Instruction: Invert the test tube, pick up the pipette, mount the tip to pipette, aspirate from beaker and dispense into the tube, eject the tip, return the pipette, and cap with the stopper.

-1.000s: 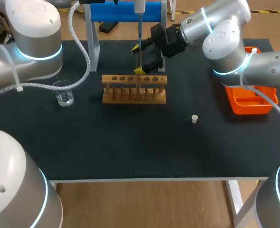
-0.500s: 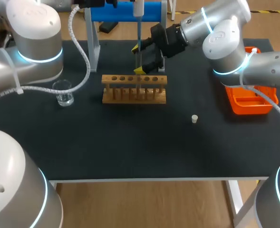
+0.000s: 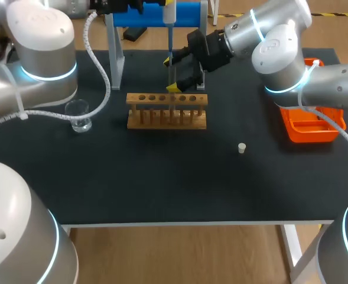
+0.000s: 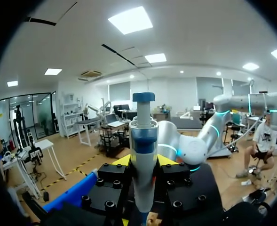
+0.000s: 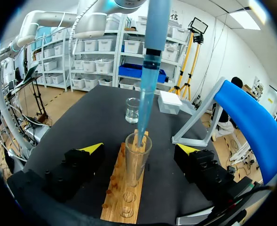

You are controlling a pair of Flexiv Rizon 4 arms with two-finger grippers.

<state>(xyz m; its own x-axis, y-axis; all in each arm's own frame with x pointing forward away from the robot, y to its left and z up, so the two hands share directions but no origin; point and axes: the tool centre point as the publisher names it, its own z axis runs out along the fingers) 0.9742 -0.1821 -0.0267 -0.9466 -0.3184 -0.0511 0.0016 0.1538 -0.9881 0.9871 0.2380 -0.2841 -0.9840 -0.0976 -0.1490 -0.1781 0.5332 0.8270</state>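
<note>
Jaws of the left gripper (image 4: 143, 162) are closed on the body of the pipette (image 4: 143, 141), which hangs upright at the far middle of the table. The right gripper (image 5: 139, 149) stands wide, one finger on either side of the test tube (image 5: 137, 162), and neither finger appears to touch it.

The tube stands mouth up in the wooden rack (image 3: 166, 110), and the pipette's blue tip (image 5: 145, 101) reaches down so that its end sits just inside the tube's mouth. Judging from this, the tube has been turned upright, the pipette has been picked up and the tip mounted, and the work is at the dispensing step. Whether any liquid is in the tube cannot be told. Ejecting the tip, returning the pipette and capping are not yet done.

The beaker (image 3: 78, 115) stands well to the left of the rack, apart from it. The stopper (image 3: 241, 148) lies alone on the dark table (image 3: 162, 177), nearer and to the right. The blue stand (image 3: 156, 15) rises just beyond the rack, close behind the pipette. An orange tray (image 3: 309, 127) sits at the right edge, under the right arm.

The right gripper's fingers crowd the tube, so the pipette probably has to rise straight up to clear it.
</note>
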